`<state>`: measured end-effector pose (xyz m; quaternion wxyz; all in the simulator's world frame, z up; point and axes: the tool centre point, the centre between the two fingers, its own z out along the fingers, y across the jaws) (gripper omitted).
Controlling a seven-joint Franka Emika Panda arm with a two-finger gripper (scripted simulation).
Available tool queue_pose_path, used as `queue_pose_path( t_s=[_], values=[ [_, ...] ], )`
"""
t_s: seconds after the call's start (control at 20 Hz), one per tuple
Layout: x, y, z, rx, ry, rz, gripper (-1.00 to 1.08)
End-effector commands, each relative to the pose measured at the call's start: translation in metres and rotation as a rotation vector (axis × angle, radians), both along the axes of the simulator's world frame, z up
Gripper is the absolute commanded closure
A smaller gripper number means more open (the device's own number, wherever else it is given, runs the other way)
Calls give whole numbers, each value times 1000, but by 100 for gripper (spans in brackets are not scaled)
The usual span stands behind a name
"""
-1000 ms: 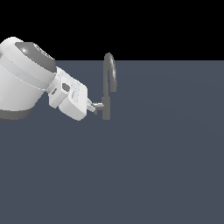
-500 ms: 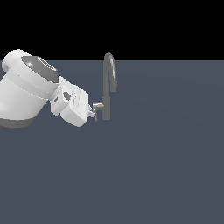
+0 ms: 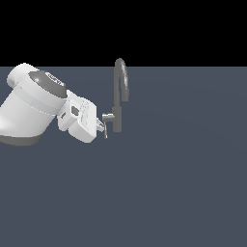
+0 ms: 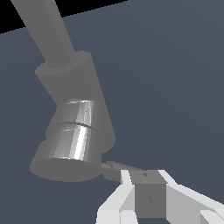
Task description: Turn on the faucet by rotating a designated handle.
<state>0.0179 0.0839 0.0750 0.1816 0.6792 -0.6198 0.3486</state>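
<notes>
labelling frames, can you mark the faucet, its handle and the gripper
faucet (image 3: 117, 111): exterior view, on the vertical post.
handle (image 3: 105, 130): exterior view, on the thin lever below the stub.
gripper (image 3: 100, 123): exterior view, at the fingertips beside the lever.

Left of centre, the faucet (image 3: 118, 99) stood upright, spout arched toward the frame's right. The gripper (image 3: 102, 125) met the handle (image 3: 105, 129) on its left; finger contact seemed likely but was unclear.
</notes>
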Motion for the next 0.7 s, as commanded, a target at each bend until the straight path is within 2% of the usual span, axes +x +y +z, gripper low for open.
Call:
queue_pose_path(
  t_s=[0.0, 0.65],
  values=[
    [4, -4, -10, -6, 8, -4, 108],
    [26, -8, -52, -12, 41, -22, 108]
  ],
)
